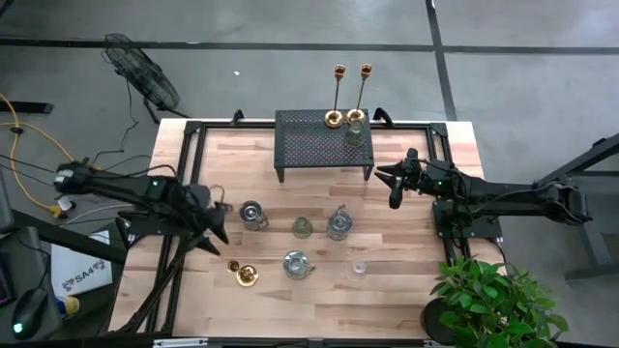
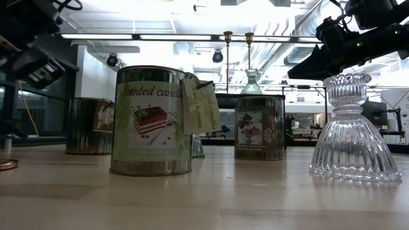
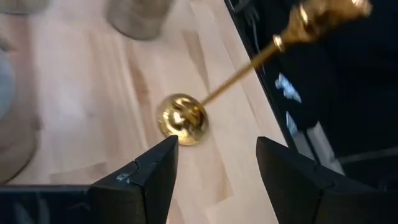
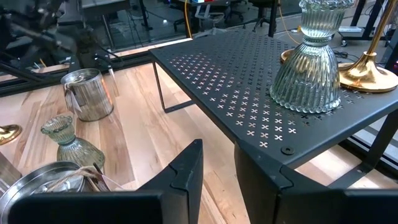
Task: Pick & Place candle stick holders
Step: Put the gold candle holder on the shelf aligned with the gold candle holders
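On the wooden tabletop (image 1: pixel 406 280), the left claw (image 1: pixel 219 232) hangs at about nine o'clock from the middle, its fingers (image 3: pixel 140 180) about half open and holding nothing. Just toward five o'clock from it stands one brass candle stick holder (image 1: pixel 247 275), its round base (image 3: pixel 181 119) lying ahead of the fingertips in the left wrist view.

The right claw (image 1: pixel 392 187) hovers at about three o'clock, close beside the black mesh stand (image 1: pixel 323 145); its fingers (image 4: pixel 186 171) stand narrow, with a small gap and nothing between them.

On the stand, at twelve o'clock, are two tall brass holders (image 1: pixel 338 92) and a ribbed glass holder (image 4: pixel 309 65). Another glass holder (image 1: pixel 303 227) stands near the middle, and a clear one (image 1: pixel 359 268) toward five o'clock. Candle tins (image 1: pixel 251 215) stand among them.
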Tool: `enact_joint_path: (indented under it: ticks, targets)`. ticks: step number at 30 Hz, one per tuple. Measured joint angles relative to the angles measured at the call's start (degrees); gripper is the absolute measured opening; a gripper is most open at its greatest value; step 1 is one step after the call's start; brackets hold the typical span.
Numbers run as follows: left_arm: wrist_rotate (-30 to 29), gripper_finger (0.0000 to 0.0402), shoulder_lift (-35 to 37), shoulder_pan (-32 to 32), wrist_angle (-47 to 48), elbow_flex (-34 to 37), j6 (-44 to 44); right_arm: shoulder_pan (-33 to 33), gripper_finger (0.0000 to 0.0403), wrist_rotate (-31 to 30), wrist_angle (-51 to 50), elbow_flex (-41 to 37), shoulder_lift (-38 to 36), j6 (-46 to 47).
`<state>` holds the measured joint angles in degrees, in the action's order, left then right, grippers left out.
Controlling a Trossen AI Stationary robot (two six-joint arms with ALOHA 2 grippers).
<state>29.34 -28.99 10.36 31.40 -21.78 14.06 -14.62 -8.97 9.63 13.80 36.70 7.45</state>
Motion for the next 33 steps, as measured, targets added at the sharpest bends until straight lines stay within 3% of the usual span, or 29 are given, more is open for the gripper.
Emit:
enact_joint_path:
  ticks: [6,11,19,25,33]
  targets:
    - [-8.03,0.0212,-8.28,10.70,-6.91,0.06,-0.27,-0.01,0.0084,0.00,0.00,-0.02,0.01,-0.01]
    - [-15.00,0.0212,-14.35,16.01,-11.63,0.06,-0.27,-0.01,0.0084,0.00,0.00,-0.02,0.01,-0.01]
    - [-17.78,0.0212,-22.27,19.41,-20.70,0.06,-3.50,-0.01,0.0084,0.00,0.00,-0.02,0.01,-0.01]
    - [-20.47,0.0212,-24.32,19.31,-28.58,0.06,-5.26,-0.01,0.0084,0.00,0.02,-0.02,-0.01,-0.01]
    - [-16.43,0.0208,-24.42,19.31,-32.20,0.06,-6.49,0.01,0.0084,0.00,0.00,-0.02,0.01,0.01]
